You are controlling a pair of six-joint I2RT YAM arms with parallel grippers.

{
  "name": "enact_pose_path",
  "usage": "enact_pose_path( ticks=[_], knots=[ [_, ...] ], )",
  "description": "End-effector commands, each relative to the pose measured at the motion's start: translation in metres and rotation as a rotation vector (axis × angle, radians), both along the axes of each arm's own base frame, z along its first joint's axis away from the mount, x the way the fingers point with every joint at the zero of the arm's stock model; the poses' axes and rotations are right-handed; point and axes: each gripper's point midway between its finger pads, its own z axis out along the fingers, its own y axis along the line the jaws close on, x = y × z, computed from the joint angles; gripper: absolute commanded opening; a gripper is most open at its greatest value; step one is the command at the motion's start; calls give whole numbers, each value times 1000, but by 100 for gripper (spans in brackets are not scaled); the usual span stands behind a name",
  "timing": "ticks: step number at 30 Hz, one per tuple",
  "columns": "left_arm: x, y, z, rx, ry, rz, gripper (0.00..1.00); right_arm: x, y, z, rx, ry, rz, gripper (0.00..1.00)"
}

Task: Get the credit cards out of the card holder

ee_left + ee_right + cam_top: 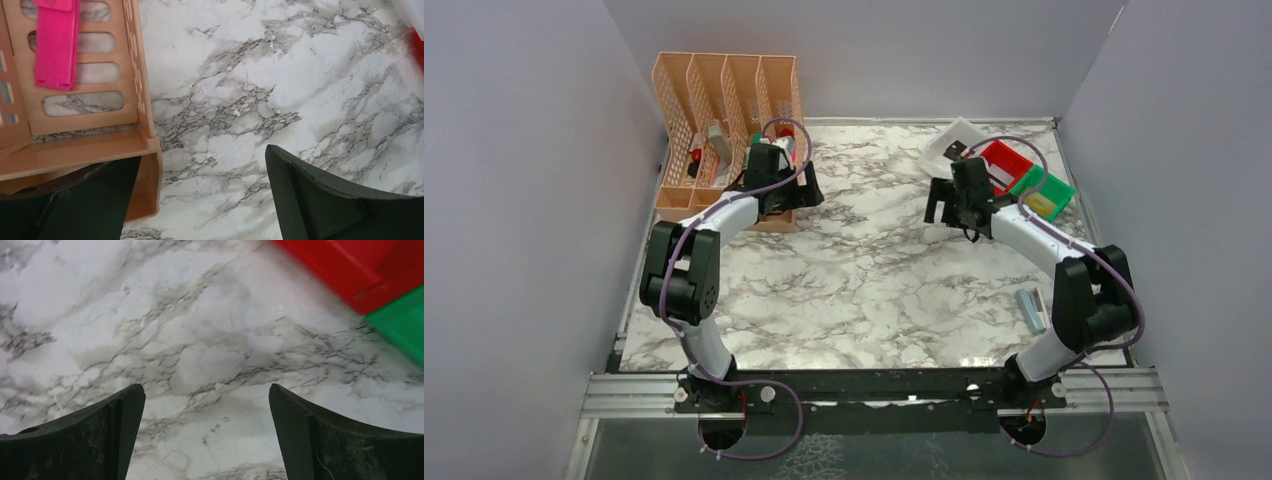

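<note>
Three cameras: one high view, two wrist views close to the marble

From high behind the near edge we look down and forward across the whole table (864, 290). Our left wrist camera hangs close over the marble, facing down past the left gripper (202, 155), and shares the peach rack (90, 150) with the top view's far left. Our right wrist camera, equally close, looks down past the right gripper (206, 387) and shares the red bin (345, 265) and green bin (400, 325) with its far right.
</note>
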Motion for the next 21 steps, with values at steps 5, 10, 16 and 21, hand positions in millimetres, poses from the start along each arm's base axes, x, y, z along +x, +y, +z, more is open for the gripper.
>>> enact_pose_path(
  ticks=[5,10,16,21],
  knots=[
    [-2,-1,25,29,-49,-65,99,62,-38,27,-66,-48,-171,99],
    [-37,14,45,63,-27,-42,99,91,-55,34,-77,-75,-330,99],
    [-86,39,75,132,-85,-21,99,115,-70,23,-84,-59,-437,99],
    [-116,67,84,211,-156,58,99,125,-76,10,-76,-47,-459,99]
  ],
)
